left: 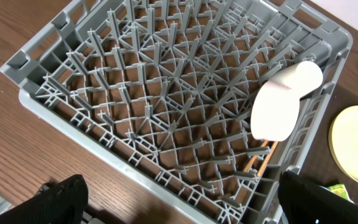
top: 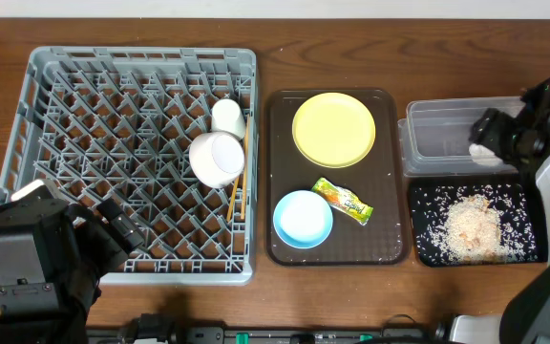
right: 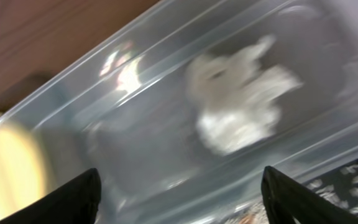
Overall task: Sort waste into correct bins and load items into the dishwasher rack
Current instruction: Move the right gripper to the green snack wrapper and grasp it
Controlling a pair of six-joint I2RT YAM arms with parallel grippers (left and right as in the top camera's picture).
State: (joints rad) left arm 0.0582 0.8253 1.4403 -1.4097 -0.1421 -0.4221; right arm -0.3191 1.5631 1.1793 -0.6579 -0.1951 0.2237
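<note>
While the left gripper (left: 182, 202) and right gripper (right: 188, 199) gape empty, a tissue (right: 238, 106) lies in the clear tub (top: 442, 139), crumbs (top: 471, 229) in the black tray (top: 414, 225). The rack (top: 141, 59) holds a white bowl (top: 216, 158) and cup (top: 227, 117).

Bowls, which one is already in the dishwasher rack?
The white bowl, resting among the pegs at the right side of the dishwasher rack; the light blue bowl sits on the brown tray instead.

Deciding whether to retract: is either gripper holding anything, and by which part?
Nothing is held. The right gripper stands open above the tissue in the clear tub; the left gripper is open over the rack.
</note>
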